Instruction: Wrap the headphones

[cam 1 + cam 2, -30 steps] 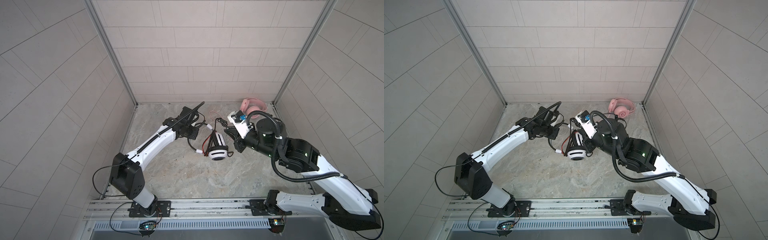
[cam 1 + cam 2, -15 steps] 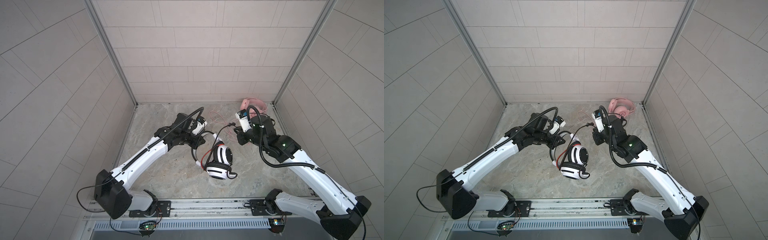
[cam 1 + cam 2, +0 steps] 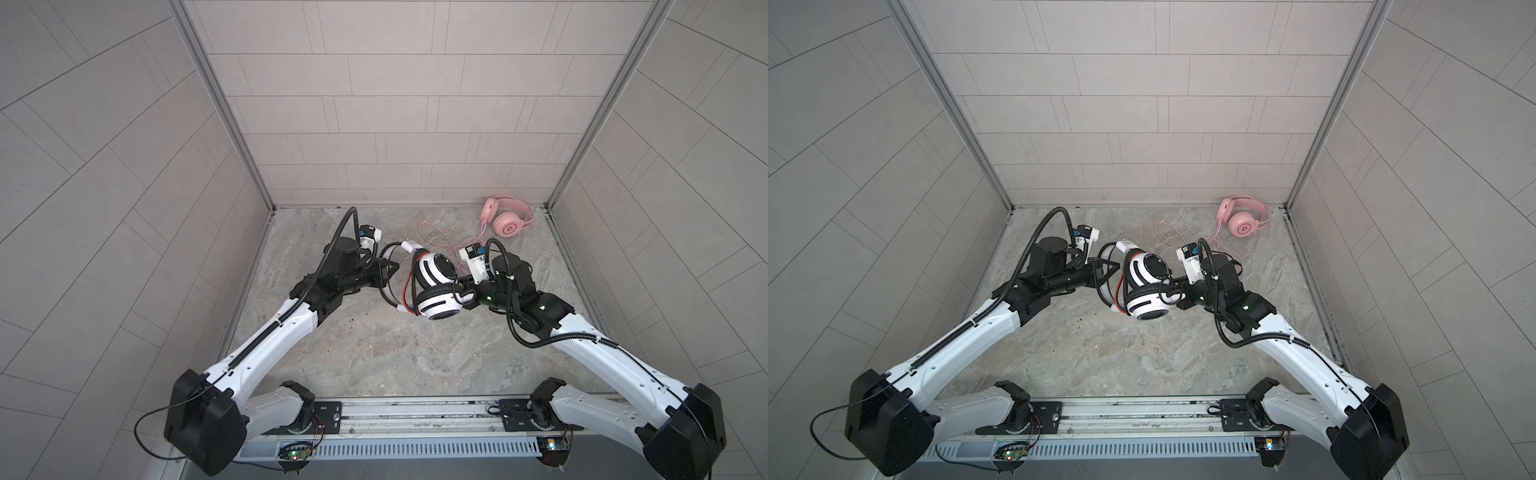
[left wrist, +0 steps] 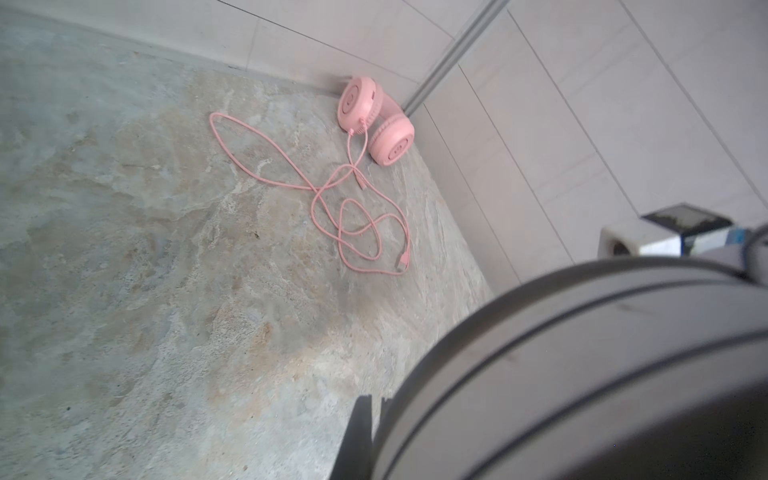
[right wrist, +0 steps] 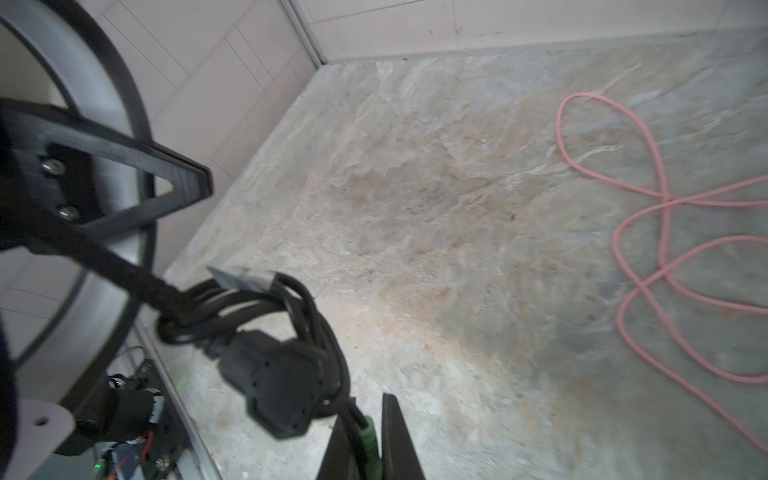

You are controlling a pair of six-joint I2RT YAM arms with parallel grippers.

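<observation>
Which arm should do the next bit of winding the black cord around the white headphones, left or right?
Right, probably. The right claw is shut on the black cord near its plug, free to loop it, while the left claw is shut on the headband of the white headphones, steadying them.

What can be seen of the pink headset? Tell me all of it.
The pink headset is all pink and looks like smooth plastic, with two round ear cups and a headband. It lies on the stone-look floor in the far right corner. Its thin pink cord trails unwrapped in loose crossing loops over the floor. Nothing grips it.
</observation>
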